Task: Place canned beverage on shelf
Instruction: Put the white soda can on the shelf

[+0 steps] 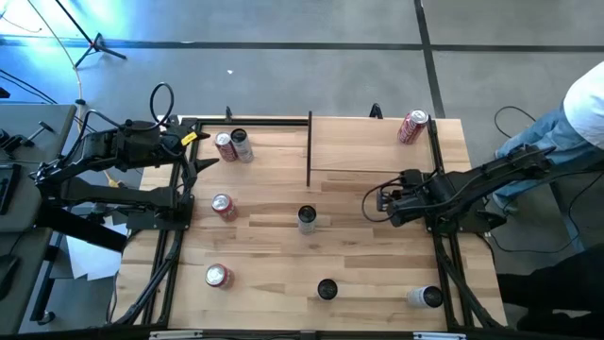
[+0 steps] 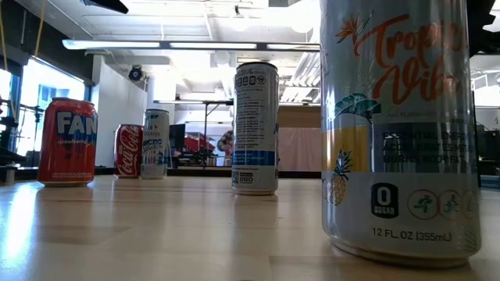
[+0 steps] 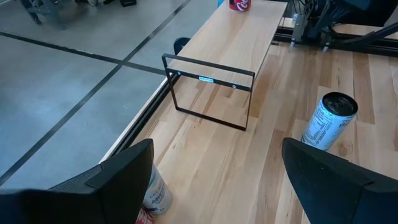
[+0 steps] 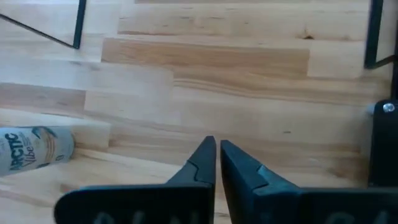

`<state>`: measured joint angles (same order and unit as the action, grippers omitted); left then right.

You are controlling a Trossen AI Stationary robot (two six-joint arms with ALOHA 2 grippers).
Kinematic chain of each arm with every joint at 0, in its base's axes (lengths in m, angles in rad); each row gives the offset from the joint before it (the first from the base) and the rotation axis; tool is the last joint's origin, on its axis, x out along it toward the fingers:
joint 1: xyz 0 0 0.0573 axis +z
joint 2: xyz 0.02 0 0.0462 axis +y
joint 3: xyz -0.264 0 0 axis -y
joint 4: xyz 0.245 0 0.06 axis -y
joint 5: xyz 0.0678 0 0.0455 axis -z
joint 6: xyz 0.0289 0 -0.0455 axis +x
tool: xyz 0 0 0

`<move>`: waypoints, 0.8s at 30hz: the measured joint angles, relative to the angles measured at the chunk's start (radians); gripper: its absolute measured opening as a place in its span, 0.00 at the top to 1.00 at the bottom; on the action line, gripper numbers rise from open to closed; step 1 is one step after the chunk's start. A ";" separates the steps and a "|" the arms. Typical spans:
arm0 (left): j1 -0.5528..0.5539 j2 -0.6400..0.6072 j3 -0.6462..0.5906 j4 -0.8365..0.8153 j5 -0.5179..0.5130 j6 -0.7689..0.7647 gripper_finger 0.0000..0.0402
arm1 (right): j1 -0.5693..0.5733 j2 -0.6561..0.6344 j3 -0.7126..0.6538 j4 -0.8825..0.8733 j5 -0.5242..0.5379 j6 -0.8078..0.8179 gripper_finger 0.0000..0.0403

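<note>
Right gripper (image 1: 381, 201) at right-centre of the high view, jaws pressed together, empty, just below the light-wood black-framed shelf (image 1: 373, 142). A red can (image 1: 412, 126) stands on the shelf's upper right. Left gripper (image 1: 203, 156) at upper left, jaws spread, empty.

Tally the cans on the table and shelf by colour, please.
Red cans: 4
Silver or white cans: 4
Total: 8
</note>
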<state>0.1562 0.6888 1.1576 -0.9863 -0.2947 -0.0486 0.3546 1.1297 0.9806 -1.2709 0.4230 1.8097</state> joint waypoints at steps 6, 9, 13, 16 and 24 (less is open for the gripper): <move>0.000 0.000 0.000 0.000 0.000 0.000 0.17 | 0.000 0.000 0.000 0.073 -0.078 -0.148 0.88; 0.000 0.000 0.000 0.000 0.000 0.000 0.17 | 0.000 0.000 0.000 0.089 -0.098 -0.165 0.82; 0.000 0.000 0.000 0.000 0.000 0.000 0.17 | 0.000 0.000 0.000 0.088 -0.179 -0.178 0.78; 0.000 0.000 0.000 0.000 0.000 0.000 0.17 | 0.000 0.003 0.000 0.092 -0.299 -0.245 0.77; 0.000 0.000 0.000 0.000 0.000 0.000 0.17 | 0.133 0.004 0.000 0.224 -0.463 -0.283 0.77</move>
<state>0.1562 0.6891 1.1573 -0.9863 -0.2951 -0.0486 0.4879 1.1339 0.9806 -1.0465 -0.0397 1.5267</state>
